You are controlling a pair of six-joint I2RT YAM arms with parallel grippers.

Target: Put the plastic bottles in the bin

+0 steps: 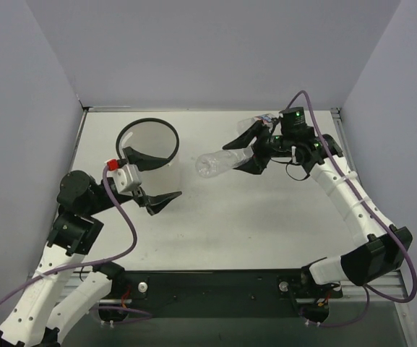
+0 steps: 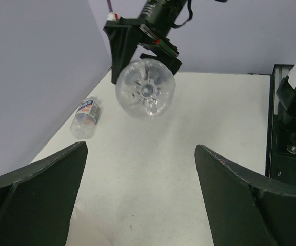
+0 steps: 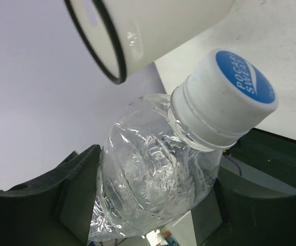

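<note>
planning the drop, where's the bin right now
Top view: the bin stands far left, just beyond the left gripper, left of the bottle the right gripper holds.

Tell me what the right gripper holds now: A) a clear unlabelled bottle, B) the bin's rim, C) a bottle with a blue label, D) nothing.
A: the right gripper is shut on the unlabelled bottle, whose crumpled clear body shows no label below its cap.

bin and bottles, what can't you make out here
- bin inside: top view, left arm covers its near rim; right wrist view shows only a sliver of the inside.
- far bottle: top view, right claw hides most; left wrist view, label too small to read.
- held bottle: right wrist view, base cut off by bottom edge.
</note>
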